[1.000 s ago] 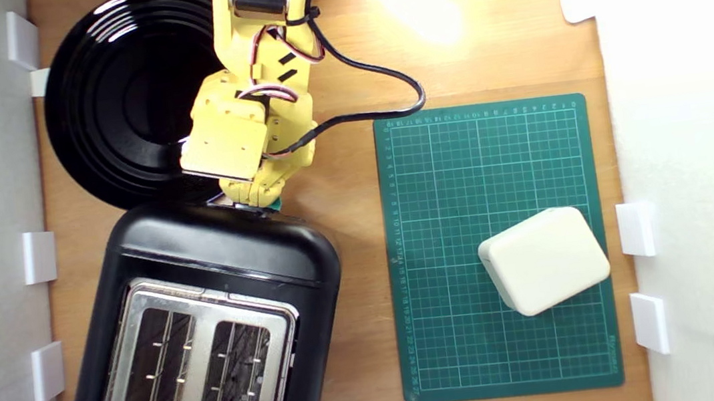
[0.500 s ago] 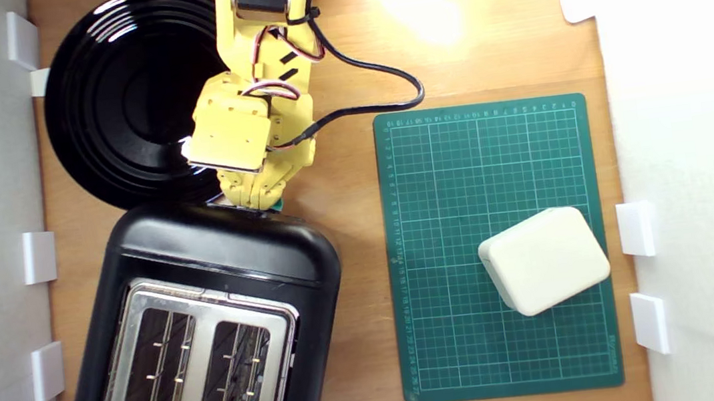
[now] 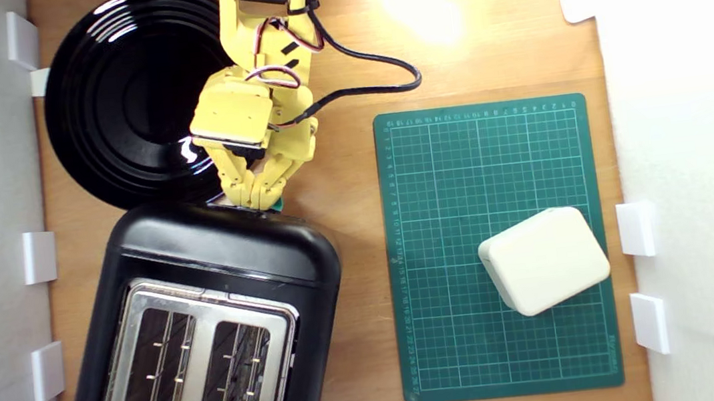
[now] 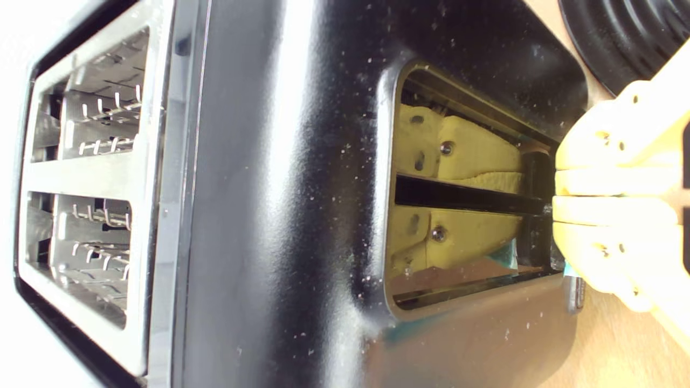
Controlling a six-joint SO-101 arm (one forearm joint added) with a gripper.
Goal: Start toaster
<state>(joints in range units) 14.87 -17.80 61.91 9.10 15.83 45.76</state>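
Toaster: glossy black, two slots, lying at an angle in the lower part of the exterior view's left, on the wooden table. Its silver top plate faces the camera, wire guides visible in both slots. One short end touches or nearly touches the rim of the round black plate, which sits further up on the same side.

Gripper: yellow, pointing at that short end of the toaster, fingertips right against the casing. A bit of teal-green, the lever knob, shows just beside the tips on the exterior view's right. In the wrist view the two fingers lie pressed together, no gap between them, their tips at the end of the recessed lever slot in the toaster's end wall; the glossy recess mirrors them. Jaws closed with nothing between them. Whether the tips bear on the knob itself cannot be told; only a teal sliver shows at their edge.

Green cutting mat lies on the exterior view's right, well apart from the toaster. A small cream rounded box rests on it, slightly turned. The arm's black cable loops over the table above the mat.
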